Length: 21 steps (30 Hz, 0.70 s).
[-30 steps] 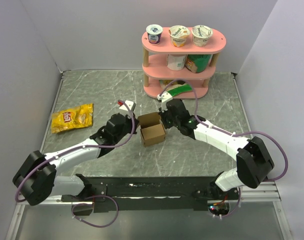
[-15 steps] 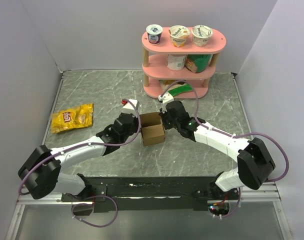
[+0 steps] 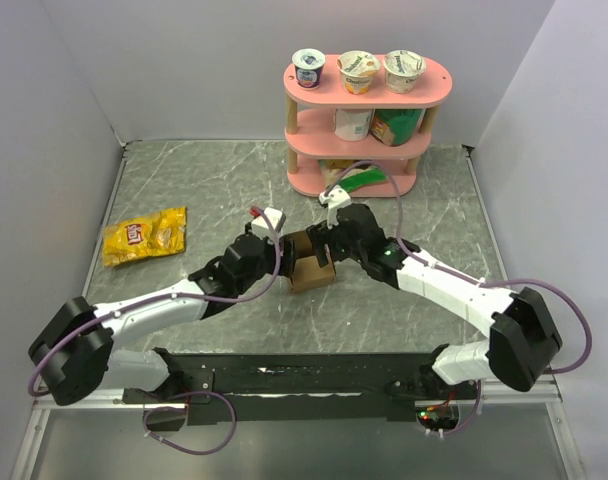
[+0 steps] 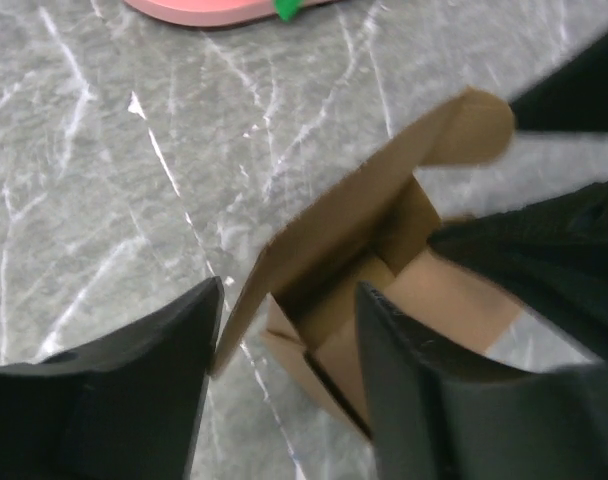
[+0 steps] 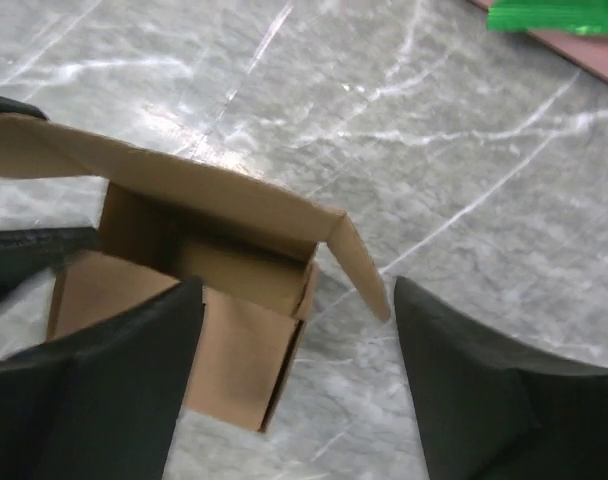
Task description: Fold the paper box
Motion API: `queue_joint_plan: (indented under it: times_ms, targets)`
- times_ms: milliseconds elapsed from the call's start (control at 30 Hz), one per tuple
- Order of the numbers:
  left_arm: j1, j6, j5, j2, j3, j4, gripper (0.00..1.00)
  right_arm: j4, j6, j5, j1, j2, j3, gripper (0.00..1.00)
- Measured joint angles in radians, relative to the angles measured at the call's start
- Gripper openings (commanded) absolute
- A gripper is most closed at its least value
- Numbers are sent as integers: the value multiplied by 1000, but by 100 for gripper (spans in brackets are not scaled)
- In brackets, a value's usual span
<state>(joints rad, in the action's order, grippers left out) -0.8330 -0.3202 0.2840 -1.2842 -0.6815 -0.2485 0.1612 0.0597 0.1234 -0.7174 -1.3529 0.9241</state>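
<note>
Fingers (image 4: 134,400) of our left gripper (image 4: 289,300) stand well spread and hold nothing. A corner of the small brown cardboard paper box (image 4: 384,230) lies just ahead of them and between them, on the grey marbled tabletop (image 4: 104,150). Our right gripper (image 5: 299,290) faces the box from the other side, its fingers (image 5: 484,400) wider still and likewise empty. The box sits between those fingers, nearer one than the other, and we cannot tell whether that finger touches the card.

A second ago both pairs of fingers were pinched shut and stood a little off to either side. Since then we have parted them and pressed the left wrist in. From overhead the box is now half hidden between the grippers and looks nudged askew.

The box is already formed, with its walls up and its top open. Its long lid flap is raised on the edge beyond our right fingers, and a small tab juts from one end. We judge that only the closing remains, and that the opened fingers are readying to steady the walls and catch that flap.
</note>
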Motion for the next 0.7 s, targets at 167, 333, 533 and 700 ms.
queue_joint_plan:
  times_ms: [167,333,533,700]
  targets:
    - [-1,29,-42,77,60,-24,99,7,-13,-20,4,85,-6,98]
    - [-1,38,-44,120,64,-23,96,2,-14,-39,14,201,-69,91]
    - [45,69,-126,166,34,-5,90,3,40,-79,14,350,-218,63]
    - [115,127,-259,29,-183,71,81,-37,121,-126,-11,438,-373,53]
